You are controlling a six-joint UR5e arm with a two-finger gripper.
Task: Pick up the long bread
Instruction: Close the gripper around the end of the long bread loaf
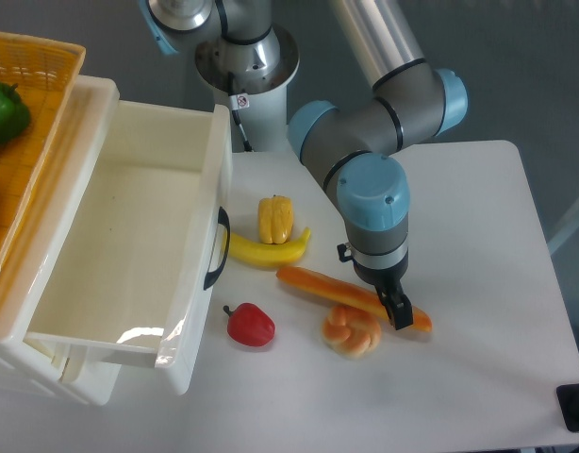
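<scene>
The long bread (327,285) is a thin orange-brown baguette lying on the white table, running from the centre down to the right. My gripper (395,308) points straight down over its right part, with black fingers (401,315) towards the bread. The gap between the fingers is hidden by the wrist, so I cannot tell whether they are shut on the bread. The bread still rests on the table.
A round knotted bun (352,330) touches the bread's near side. A yellow banana (269,251) and a yellow pepper (275,219) lie behind it. A red pepper (251,325) lies front left. A white open drawer (129,255) stands left, beside an orange basket (44,104) with a green pepper (5,111).
</scene>
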